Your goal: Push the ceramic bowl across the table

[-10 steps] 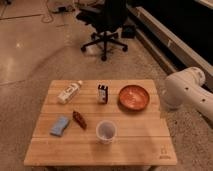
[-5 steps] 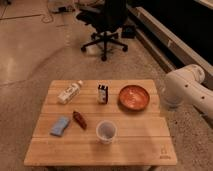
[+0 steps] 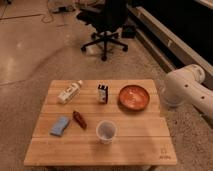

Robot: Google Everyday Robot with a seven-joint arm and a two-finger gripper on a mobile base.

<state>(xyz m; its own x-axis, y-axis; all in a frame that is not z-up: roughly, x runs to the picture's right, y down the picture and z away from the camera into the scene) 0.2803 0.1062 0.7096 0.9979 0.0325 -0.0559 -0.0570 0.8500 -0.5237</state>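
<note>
The orange-red ceramic bowl (image 3: 134, 96) sits upright at the far right of the light wooden slat table (image 3: 135, 150). Its paler speckled inside faces up. My gripper is in view. A thick white arm segment (image 3: 186, 86) shows, just off the table's right edge and a little to the right of the bowl, not touching it. The arm's greyish lower end (image 3: 172, 101) hangs beside the table's far right corner.
On the table are a white bottle (image 3: 70, 92) lying at the far left, a small dark carton (image 3: 103, 93) left of the bowl, a brown packet (image 3: 79, 119), a blue sponge (image 3: 60, 126) and a translucent plastic cup (image 3: 106, 132). A black office chair (image 3: 107, 22) stands beyond.
</note>
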